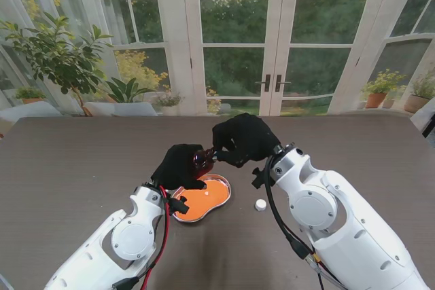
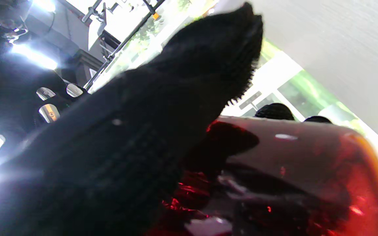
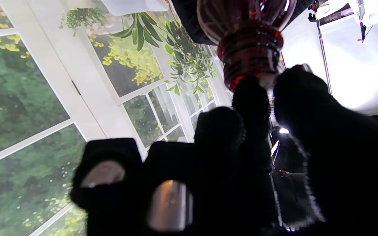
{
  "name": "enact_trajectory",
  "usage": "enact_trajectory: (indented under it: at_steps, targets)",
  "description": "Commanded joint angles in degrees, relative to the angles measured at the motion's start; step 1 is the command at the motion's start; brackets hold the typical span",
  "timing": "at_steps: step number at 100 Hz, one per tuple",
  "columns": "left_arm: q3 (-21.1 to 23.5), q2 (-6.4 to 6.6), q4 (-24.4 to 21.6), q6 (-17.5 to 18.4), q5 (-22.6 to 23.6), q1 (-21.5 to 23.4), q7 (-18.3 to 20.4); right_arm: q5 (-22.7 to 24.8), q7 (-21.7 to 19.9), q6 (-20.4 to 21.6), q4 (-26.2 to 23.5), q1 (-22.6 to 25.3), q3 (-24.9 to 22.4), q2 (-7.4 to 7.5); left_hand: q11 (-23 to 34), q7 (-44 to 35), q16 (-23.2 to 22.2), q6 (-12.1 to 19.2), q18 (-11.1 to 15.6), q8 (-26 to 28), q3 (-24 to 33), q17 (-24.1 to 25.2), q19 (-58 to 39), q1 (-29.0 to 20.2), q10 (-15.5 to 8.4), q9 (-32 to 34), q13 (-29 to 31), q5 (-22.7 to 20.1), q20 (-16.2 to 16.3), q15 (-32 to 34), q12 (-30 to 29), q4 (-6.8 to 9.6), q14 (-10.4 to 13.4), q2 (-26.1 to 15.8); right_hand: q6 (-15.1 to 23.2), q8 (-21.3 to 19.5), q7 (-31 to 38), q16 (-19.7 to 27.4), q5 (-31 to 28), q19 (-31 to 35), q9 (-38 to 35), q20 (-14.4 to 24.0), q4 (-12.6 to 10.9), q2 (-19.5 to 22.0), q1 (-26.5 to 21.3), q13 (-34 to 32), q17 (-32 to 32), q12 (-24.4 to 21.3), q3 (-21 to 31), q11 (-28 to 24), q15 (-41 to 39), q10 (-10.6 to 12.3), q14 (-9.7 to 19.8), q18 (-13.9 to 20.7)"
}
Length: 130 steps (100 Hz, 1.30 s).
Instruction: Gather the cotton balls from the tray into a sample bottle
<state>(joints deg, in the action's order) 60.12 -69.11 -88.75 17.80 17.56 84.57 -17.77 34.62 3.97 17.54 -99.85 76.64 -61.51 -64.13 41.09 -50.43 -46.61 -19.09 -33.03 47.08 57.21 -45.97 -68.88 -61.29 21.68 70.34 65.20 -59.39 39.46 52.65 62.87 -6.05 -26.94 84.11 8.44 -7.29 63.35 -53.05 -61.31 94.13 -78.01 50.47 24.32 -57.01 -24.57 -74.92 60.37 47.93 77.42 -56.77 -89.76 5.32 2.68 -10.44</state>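
My left hand [image 1: 178, 166] is shut on a dark amber sample bottle [image 1: 202, 161], holding it tilted over the orange tray [image 1: 228, 191] with its mouth toward the right hand. My right hand [image 1: 243, 138] sits at that mouth with thumb and forefinger pinched together. In the right wrist view the threaded bottle neck [image 3: 248, 42] meets the fingertips [image 3: 251, 95], and a small whitish cotton ball [image 3: 267, 80] shows between them. The left wrist view is filled by the black glove [image 2: 143, 147] and the bottle's glass [image 2: 307, 164]. I can make out a small cotton ball in the tray.
A small white bottle cap [image 1: 260, 204] lies on the brown table just right of the tray, close to my right forearm. Glass doors and potted plants [image 1: 61, 59] stand beyond the table's far edge.
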Motion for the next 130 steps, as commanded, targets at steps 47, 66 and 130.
enact_trajectory:
  at_steps: [47, 66, 130]
  targets:
    - [0.0, -0.46, -0.1, 0.2, -0.1, 0.2, 0.7, -1.3, -3.5, 0.9, 0.5, -0.4, 0.3, 0.23, 6.5, -17.8, -3.8, 3.7, -1.4, 3.1, 4.7, -6.7, -34.7, -4.8, 2.1, 5.0, 6.9, -5.8, 2.3, 27.4, 2.9, 2.02, -2.6, -60.6, -3.7, 1.2, -4.1, -0.3, 4.0, 4.0, -4.0, 0.7, -2.9, 9.9, 1.1, -0.6, -1.3, -0.3, 1.4, 4.7, -2.1, -0.6, 3.2, 1.3]
    - [-0.3, -0.65, 0.2, 0.4, -0.3, -0.1, 0.2, -1.5, -4.2, 1.0, 0.2, -0.3, -0.2, 0.39, 6.5, -17.9, -3.8, 3.7, -1.4, 3.1, 4.7, -6.7, -34.7, -4.7, 2.0, 5.0, 6.9, -5.8, 2.3, 27.4, 2.9, 2.01, -2.5, -60.5, -4.7, 1.1, -5.6, 0.1, 4.8, 3.8, -2.8, 1.0, -3.5, 13.5, 3.2, -0.6, -2.3, 0.2, 2.1, 5.8, -1.5, -1.0, 3.0, 1.7]
    - [-0.8, -1.14, 0.8, 0.8, -0.5, -0.5, -1.3, 2.7, -0.9, 1.4, 0.1, -0.8, 0.5, 0.12, 6.5, -17.8, -3.7, 3.6, -1.4, 3.1, 4.8, -6.7, -34.7, -4.8, 2.1, 5.1, 6.9, -5.9, 2.3, 27.4, 2.9, 2.02, -2.5, -60.5, -3.4, -0.9, -3.8, 0.8, 6.0, 3.8, -0.3, 1.7, -3.0, 12.1, -2.7, -0.7, -3.0, 0.3, 3.8, 8.8, -0.4, -1.2, 2.6, 1.9]
